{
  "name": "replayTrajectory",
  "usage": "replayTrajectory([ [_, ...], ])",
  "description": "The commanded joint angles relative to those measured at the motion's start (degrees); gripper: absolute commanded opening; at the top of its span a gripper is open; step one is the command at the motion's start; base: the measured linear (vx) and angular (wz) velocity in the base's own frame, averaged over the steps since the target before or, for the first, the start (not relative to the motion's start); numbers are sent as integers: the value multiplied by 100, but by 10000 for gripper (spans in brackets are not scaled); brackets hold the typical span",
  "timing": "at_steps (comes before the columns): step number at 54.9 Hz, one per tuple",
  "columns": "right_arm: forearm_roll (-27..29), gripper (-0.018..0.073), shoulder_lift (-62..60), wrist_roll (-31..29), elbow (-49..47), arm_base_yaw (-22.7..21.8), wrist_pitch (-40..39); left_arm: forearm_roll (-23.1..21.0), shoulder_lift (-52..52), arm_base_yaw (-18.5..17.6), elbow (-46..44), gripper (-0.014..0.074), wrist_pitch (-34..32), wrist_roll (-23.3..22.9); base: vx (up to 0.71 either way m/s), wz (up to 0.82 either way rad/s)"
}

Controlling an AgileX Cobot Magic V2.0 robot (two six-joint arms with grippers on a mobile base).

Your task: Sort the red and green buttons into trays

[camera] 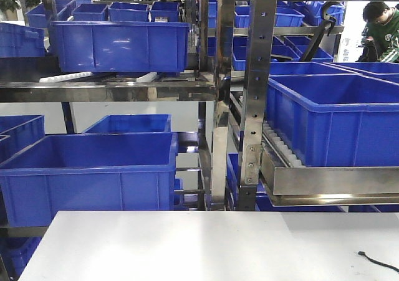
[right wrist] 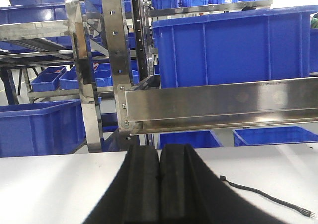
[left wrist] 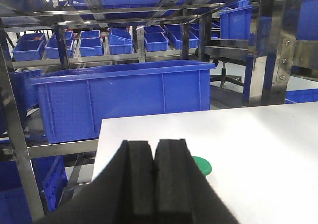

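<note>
In the left wrist view my left gripper (left wrist: 153,143) is shut, its black pads pressed together with nothing between them, low over the white table (left wrist: 248,144). A bright green, round-edged piece (left wrist: 203,166) lies on the table just behind its right finger and is mostly hidden. I cannot tell whether it is the green button's cap or a corner of a tray. My right gripper (right wrist: 159,148) is also shut and empty over the table (right wrist: 49,184). The red button and the trays are out of view. Neither gripper shows in the front view.
A thin black cable (right wrist: 263,198) lies on the table right of the right gripper, also seen as a cable (camera: 377,262) at the table's right edge. Steel racks (camera: 252,106) with deep blue crates (camera: 87,175) stand just beyond the table's far edge.
</note>
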Motion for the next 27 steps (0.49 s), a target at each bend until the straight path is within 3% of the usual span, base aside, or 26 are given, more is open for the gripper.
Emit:
replayTrajectory([
  [1,-26,-9,-57,-46,79,-36,-466,-8,-12,0,-160,-4,-469,-18,0,0],
  [27,-26,-9,-57,-46,79,-36,-466,-8,-12,0,-160,-4,-469,-18,0,0],
])
